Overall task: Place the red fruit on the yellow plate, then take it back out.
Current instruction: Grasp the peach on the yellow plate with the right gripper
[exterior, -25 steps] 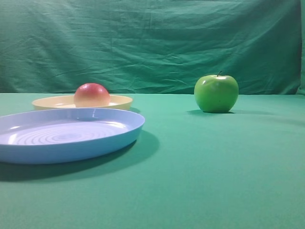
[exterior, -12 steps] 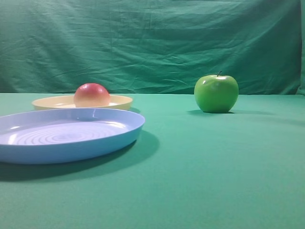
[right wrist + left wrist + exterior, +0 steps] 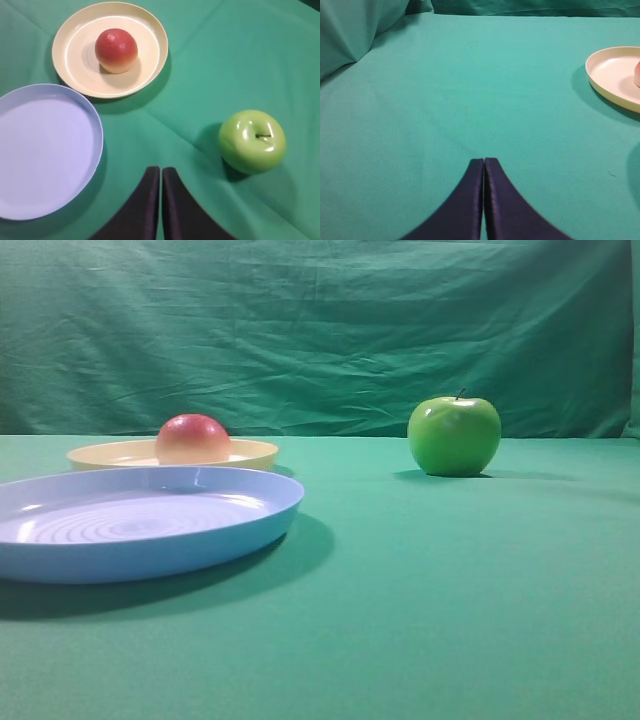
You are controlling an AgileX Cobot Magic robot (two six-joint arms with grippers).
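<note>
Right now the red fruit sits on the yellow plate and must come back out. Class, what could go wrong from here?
1. The red fruit is round and smooth; a pinch off its middle may let it slip and roll across the yellow plate.
2. The plate's rim is low, so a nudged fruit could roll out.
3. The blue plate lies close beside it; a low approach by the shut right tool may bump it.

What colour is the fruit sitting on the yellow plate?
Red fruit, fading to yellow-orange low down; the right wrist view shows it best.
</note>
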